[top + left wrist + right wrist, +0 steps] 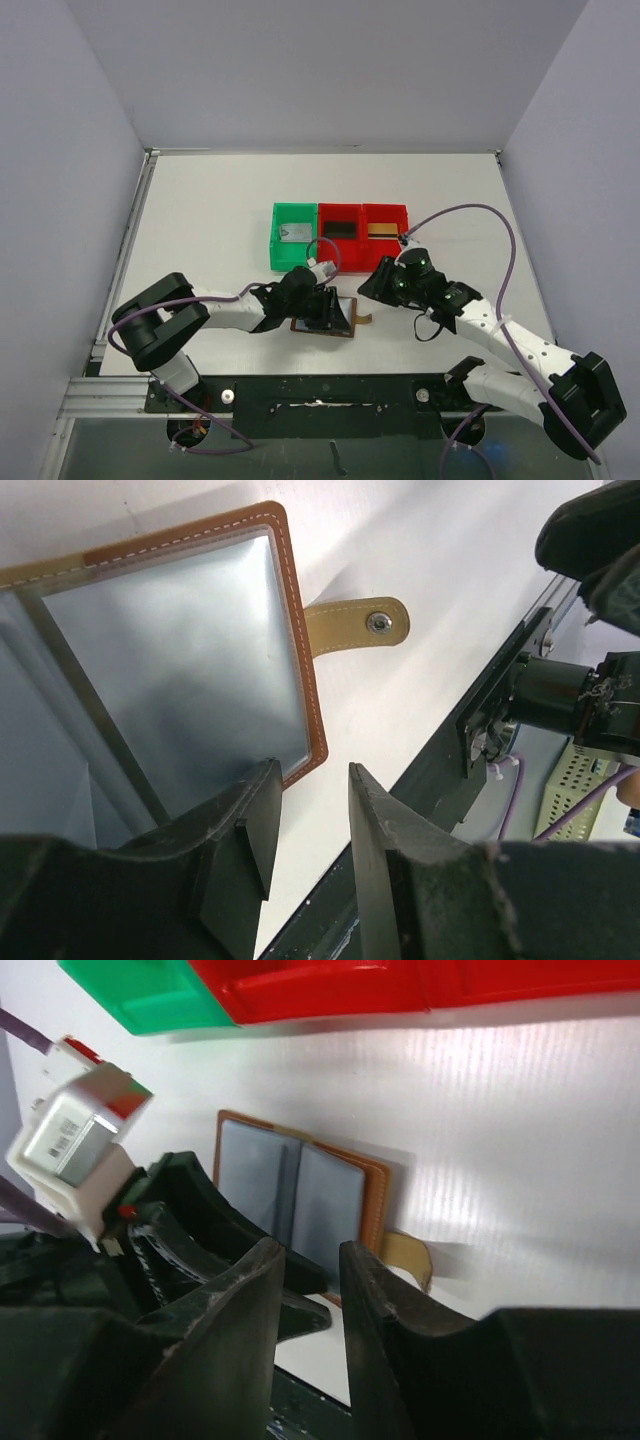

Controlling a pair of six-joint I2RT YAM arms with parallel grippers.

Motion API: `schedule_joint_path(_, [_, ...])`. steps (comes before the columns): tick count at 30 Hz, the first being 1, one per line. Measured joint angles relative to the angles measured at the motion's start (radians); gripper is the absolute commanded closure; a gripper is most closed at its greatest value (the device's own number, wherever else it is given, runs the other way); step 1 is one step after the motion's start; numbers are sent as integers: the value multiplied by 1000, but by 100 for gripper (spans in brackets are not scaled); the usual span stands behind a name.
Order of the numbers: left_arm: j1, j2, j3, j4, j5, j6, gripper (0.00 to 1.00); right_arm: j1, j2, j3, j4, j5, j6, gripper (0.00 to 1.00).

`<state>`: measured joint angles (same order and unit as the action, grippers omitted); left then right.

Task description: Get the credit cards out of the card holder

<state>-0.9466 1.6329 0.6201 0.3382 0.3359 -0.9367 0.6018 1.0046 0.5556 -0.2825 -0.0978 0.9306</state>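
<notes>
The brown card holder (345, 318) lies open on the table, and its two blue-grey sleeves (170, 650) show no card in them. Its tab (360, 620) points right. My left gripper (324, 304) hovers over the holder, mostly closed and empty (312, 805); one finger (255, 825) covers the holder's near corner. My right gripper (376, 284) is mostly closed and empty (308, 1280), just right of the holder (330, 1200). A silver-grey card (293, 234), a black card (340, 227) and a gold card (381, 229) lie in the bins.
A green bin (280, 252) and two red bins (362, 245) stand in a row just behind the holder. The table's front rail (330, 385) runs close below it. The left arm's fingers (200, 1220) show in the right wrist view.
</notes>
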Motion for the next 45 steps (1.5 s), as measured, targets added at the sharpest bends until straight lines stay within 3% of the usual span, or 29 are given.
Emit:
schedule_joint_path(9, [-10, -43, 0, -53, -56, 17, 68, 67, 262, 80, 90, -33, 7, 86])
schedule_joint_path(15, [-10, -153, -5, -114, -122, 32, 66, 126, 449, 143, 112, 4, 27, 83])
schedule_joint_path(22, [8, -423, -68, -286, -305, 28, 61, 188, 533, 206, 53, 89, 32, 70])
schedule_joint_path(27, [132, -563, -127, -424, -398, -8, 61, 220, 560, 257, 10, 125, 20, 53])
schedule_joint_path(35, [290, -692, -225, -540, -405, -55, 60, 277, 650, 392, -40, 171, 12, 27])
schedule_joint_path(40, [307, -735, -228, -566, -403, -64, 60, 306, 693, 459, -92, 203, 9, 20])
schedule_joint_path(45, [314, -740, -228, -575, -402, -72, 60, 337, 767, 552, -159, 243, 1, 19])
